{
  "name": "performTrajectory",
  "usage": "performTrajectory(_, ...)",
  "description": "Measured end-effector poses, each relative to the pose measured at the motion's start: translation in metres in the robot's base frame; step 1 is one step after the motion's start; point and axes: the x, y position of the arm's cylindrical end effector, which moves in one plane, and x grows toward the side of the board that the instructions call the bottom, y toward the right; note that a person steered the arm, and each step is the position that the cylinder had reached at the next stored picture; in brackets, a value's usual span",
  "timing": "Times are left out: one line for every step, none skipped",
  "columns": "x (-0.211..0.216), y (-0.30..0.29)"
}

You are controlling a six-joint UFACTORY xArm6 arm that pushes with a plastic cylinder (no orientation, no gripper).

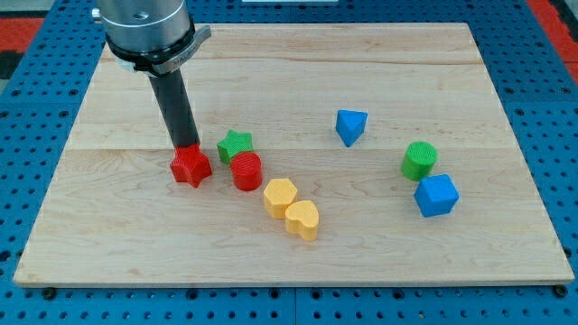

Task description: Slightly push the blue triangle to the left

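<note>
While my tip (185,146) rests at the upper edge of the red star (191,167), touching or nearly so, the blue triangle (350,126) sits well apart from it, off at 3 o'clock across the wooden desk (271,63). There are no jaws on this arm, only the dark rod (176,108), so no spread or pinch can be told. Just beside the red star at 3 o'clock stands the red cylinder (246,171), with the green star (235,144) at its 11 o'clock. At the cylinder's 4 o'clock lie the yellow hexagon (280,197) and the yellow heart (302,219), touching. From the triangle, the green cylinder (419,160) lies at 4 o'clock, and the blue cube (436,195) just below that
</note>
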Motion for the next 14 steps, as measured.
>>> performTrajectory(-0.022, 0.027)
performTrajectory(-0.030, 0.073)
performTrajectory(-0.030, 0.165)
performTrajectory(-0.030, 0.192)
performTrajectory(-0.014, 0.211)
performTrajectory(0.006, 0.236)
performTrajectory(0.005, 0.291)
performTrajectory(-0.005, 0.319)
performTrajectory(-0.012, 0.323)
performTrajectory(-0.017, 0.307)
performTrajectory(-0.025, 0.319)
performTrajectory(-0.026, 0.303)
performTrajectory(-0.032, 0.242)
performTrajectory(-0.042, 0.189)
